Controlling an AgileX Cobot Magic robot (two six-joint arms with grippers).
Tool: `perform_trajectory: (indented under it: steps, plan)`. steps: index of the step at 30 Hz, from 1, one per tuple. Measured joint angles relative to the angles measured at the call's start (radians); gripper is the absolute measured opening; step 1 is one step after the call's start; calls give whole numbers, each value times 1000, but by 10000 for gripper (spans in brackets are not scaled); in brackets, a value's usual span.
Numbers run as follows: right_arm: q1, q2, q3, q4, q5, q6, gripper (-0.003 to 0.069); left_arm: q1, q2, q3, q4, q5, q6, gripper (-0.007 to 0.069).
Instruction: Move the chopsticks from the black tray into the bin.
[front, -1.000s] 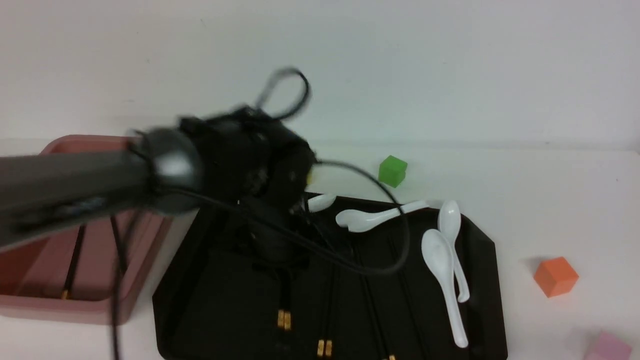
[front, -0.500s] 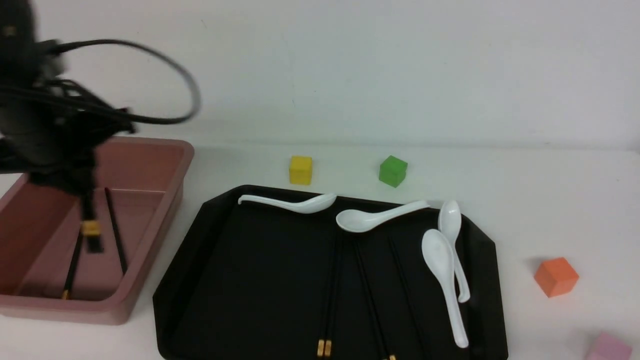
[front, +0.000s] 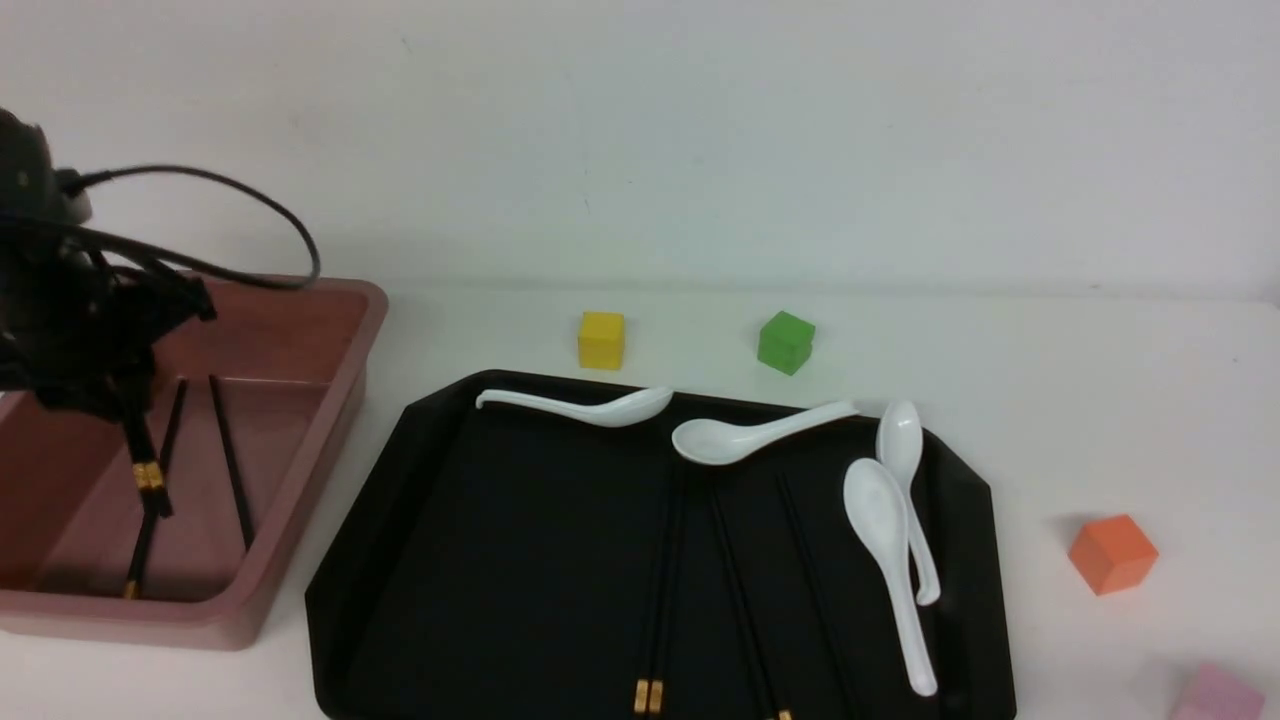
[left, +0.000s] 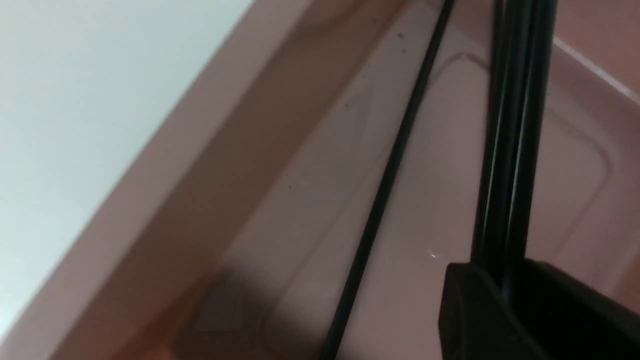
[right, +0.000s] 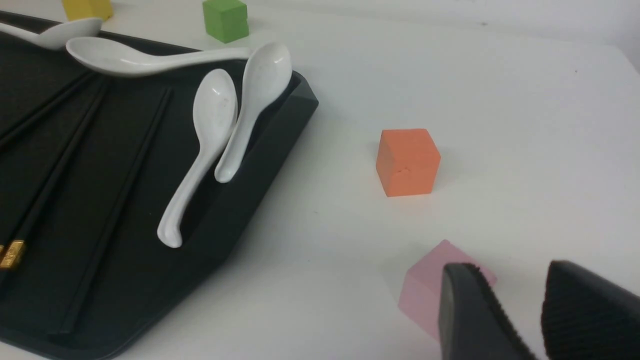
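The pink bin (front: 345, 385) stands at the left, and my left gripper (front: 110, 395) hangs over it. It is opening around a pair of black chopsticks (front: 140, 455) that slope steeply down into the bin, gold bands low. The left wrist view shows that pair (left: 515, 125) running out from between the jaws above the bin floor (left: 310, 200). Two more chopsticks (front: 228, 460) lie in the bin. Several chopsticks (front: 665, 560) lie on the black tray (front: 500, 560). My right gripper (right: 510, 295) is open and empty, off to the tray's right.
Several white spoons (front: 885, 540) lie along the tray's far and right sides. A yellow cube (front: 601, 340) and a green cube (front: 785, 342) sit behind the tray. An orange cube (front: 1112, 552) and a pink cube (right: 425, 295) lie to its right, the pink one just beyond my right fingers.
My left arm has swung from over the tray to the bin, carrying the chopstick pair, and has lowered it further into the bin. The right side is unchanged.
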Motion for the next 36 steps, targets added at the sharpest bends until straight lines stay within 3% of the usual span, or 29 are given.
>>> perform_trajectory:
  steps: [4,7,9,14,15,22,24,31,36]
  plan:
    - [0,0,0,0,0,0,242,0,28,1,-5,-4,2,291]
    - [0,0,0,0,0,0,242,0,19,1,-13,0,24,304]
    - [0,0,0,0,0,0,242,0,-2,1,-41,19,57,259]
    - [0,0,0,0,0,0,242,0,-112,2,-146,151,183,9]
    - [0,0,0,0,0,0,242,0,-136,5,-166,175,200,-9]
    - [0,0,0,0,0,0,242,0,-423,253,-515,224,493,-13]
    - [0,0,0,0,0,0,242,0,-476,311,-550,218,529,-13]
    - [0,0,0,0,0,0,242,0,-900,713,-753,53,718,-13]
    - [0,0,0,0,0,0,242,0,-1285,971,-913,-167,810,-13]
